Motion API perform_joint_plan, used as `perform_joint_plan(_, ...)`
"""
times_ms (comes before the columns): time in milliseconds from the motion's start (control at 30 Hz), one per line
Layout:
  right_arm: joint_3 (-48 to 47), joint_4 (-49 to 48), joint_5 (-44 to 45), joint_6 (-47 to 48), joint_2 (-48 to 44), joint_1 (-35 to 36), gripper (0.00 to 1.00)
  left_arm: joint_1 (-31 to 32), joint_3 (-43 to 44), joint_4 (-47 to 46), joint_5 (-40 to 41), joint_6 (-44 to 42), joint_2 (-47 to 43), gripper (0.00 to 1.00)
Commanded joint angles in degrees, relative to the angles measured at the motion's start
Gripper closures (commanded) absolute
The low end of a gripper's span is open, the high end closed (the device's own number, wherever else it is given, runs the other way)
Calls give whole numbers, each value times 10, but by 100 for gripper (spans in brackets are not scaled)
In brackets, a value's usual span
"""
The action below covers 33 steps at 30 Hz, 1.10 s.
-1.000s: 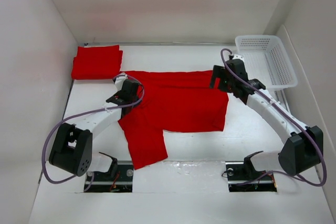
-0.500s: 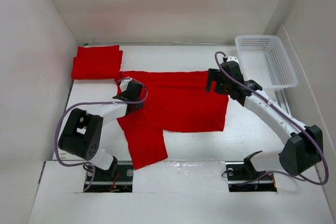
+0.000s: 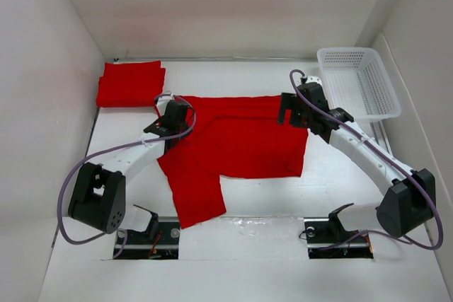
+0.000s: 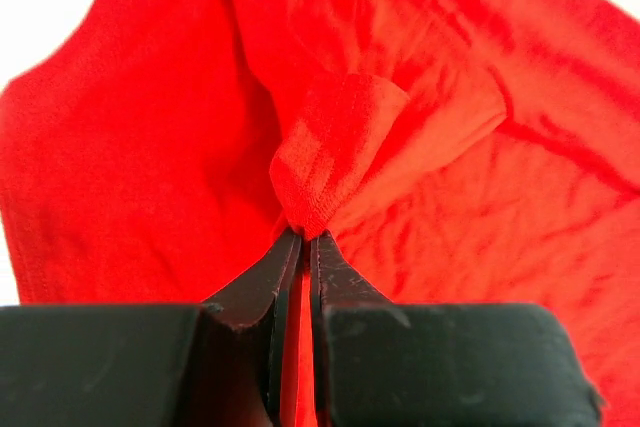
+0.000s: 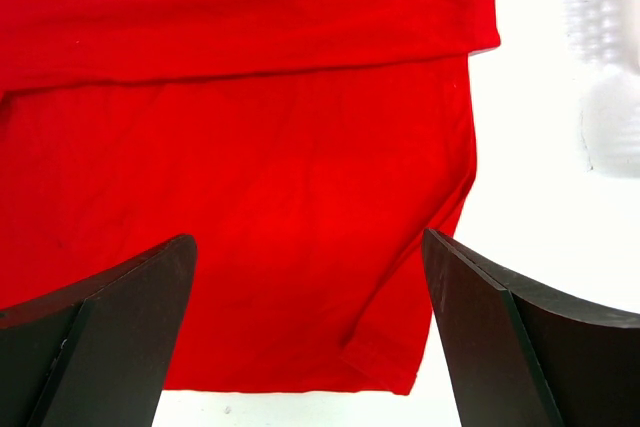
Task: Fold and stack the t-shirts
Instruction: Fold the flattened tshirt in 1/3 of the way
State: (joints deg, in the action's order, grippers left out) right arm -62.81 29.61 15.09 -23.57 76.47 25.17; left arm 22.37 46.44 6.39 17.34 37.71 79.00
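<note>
Red t-shirt (image 3: 248,139), a bunch of it between tight left jaws, wide right jaws above

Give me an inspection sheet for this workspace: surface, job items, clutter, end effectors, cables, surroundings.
Surface: white table, a few small shiny marks between the arm bases.
Job's things: spread red t-shirt at the centre, its far edge folded over; folded red t-shirt in the far left corner.
Clutter: white mesh basket at the far right, apart from both shirts.
End effectors: left end effector shut on a pinched fold of the spread red t-shirt; right end effector open above the shirt's right part, holding nothing.
Cables: left purple cable and right purple cable loop along the arms; no snag seen.
Surroundings: white walls on three sides.
</note>
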Motion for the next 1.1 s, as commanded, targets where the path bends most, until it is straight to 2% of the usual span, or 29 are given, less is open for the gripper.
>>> perform_joint_plan(0,7,-2,1,-2,-20,-2,0,-4,19,27,29,-15,-24,100)
perform_joint_plan(100,7,-2,1,-2,-20,-2,0,-4,24,40,47,-15,-9,91)
perform_joint_plan(200,7,-2,-4,-2,-14,-2,0,-4,38,49,65,-6,28,89)
perform_joint_plan(300,7,-2,-4,-2,-9,-2,0,-4,45,68,93,27,67,88)
perform_joint_plan(433,7,-2,-4,3,-9,-2,0,-9,89,105,125,73,102,73)
perform_joint_plan(533,1,4,-4,3,-9,-2,0,-9,111,160,131,117,117,71)
perform_joint_plan(567,1,4,-4,3,-9,-2,0,-9,111,172,111,123,117,68)
perform_joint_plan(633,1,4,2,8,-14,-2,0,-9,111,172,95,123,107,48)
perform_joint_plan(867,1,4,2,13,-25,-13,0,-9,106,184,106,143,77,34)
perform_joint_plan(967,1,4,-4,13,-25,-13,0,-9,126,167,100,123,77,22)
perform_joint_plan(1067,1,4,-4,19,-30,-13,0,-9,126,133,81,97,70,16)
